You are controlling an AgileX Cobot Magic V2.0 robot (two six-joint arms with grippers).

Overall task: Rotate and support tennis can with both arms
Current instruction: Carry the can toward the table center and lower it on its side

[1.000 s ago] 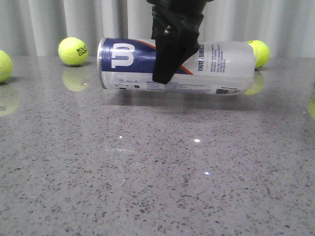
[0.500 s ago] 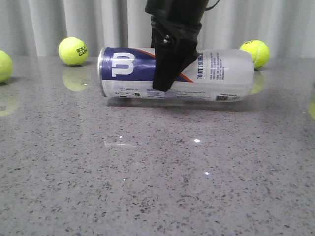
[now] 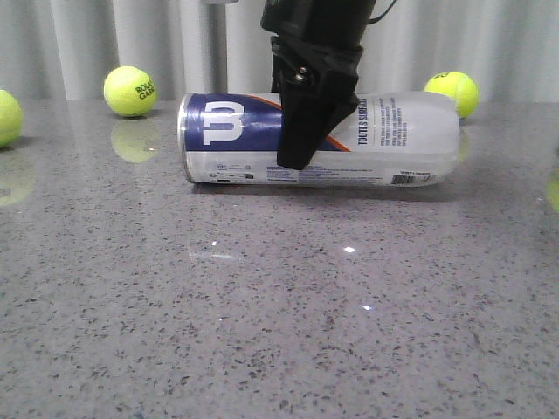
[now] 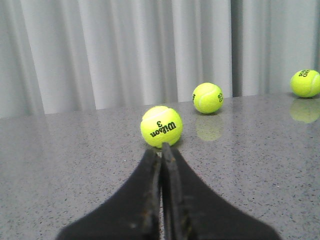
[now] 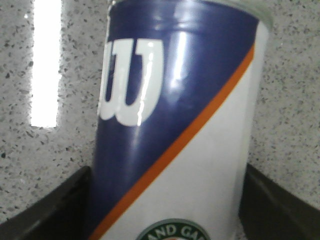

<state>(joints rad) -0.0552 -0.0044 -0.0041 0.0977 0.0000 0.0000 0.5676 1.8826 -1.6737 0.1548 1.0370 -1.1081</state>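
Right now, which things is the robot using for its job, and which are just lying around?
For the job:
tennis can, lying on its side
right gripper, fingers either side of the can
left gripper, fingers closed, holding nothing

Just lying around:
tennis balls

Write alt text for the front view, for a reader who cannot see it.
A black right gripper reaches down from above and clasps the middle of the tennis can, which lies on its side on a speckled grey table. Yellow-green tennis balls sit behind it before a pale curtain.
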